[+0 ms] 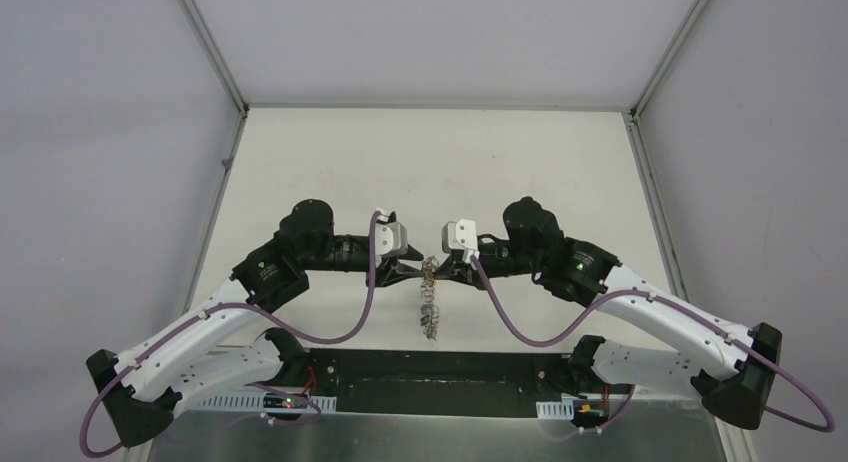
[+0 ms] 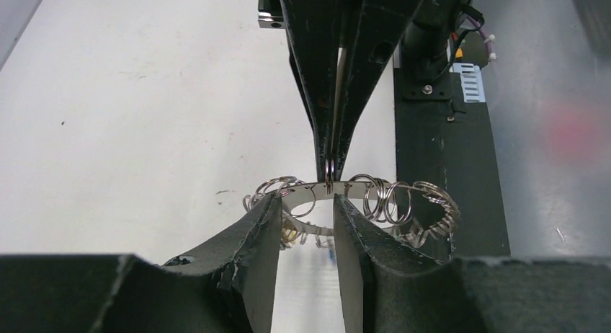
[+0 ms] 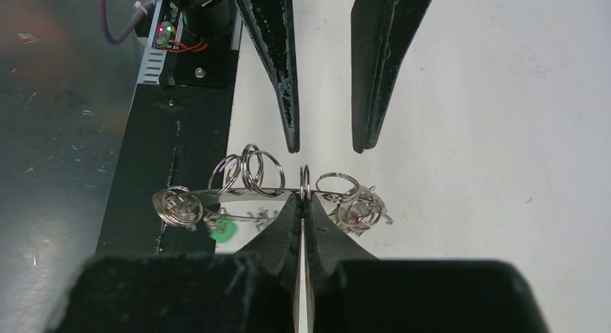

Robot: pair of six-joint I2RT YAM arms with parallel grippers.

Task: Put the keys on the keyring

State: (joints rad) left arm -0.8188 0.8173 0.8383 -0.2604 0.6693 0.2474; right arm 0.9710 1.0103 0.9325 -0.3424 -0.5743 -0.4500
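The keyring (image 1: 430,307) hangs over the white table between my two grippers, its small wire loops all round it. My right gripper (image 3: 304,197) is shut on one small loop at the ring's upper edge and holds the keyring (image 3: 245,191) up. A green key tag (image 3: 222,231) and a red one (image 3: 353,214) hang on it. My left gripper (image 2: 306,203) is open, its fingertips (image 2: 272,205) level with the ring's band (image 2: 375,196), one each side of the pinched loop. A yellow tag (image 2: 290,236) and a blue one (image 2: 330,254) show blurred below. The right gripper's tips (image 2: 329,171) come in from the top.
The black base plate (image 1: 430,382) of the arms lies under and near the hanging ring. Purple cables (image 1: 370,302) loop beside both wrists. Grey enclosure walls and metal frame posts (image 1: 215,57) bound the white table (image 1: 430,172).
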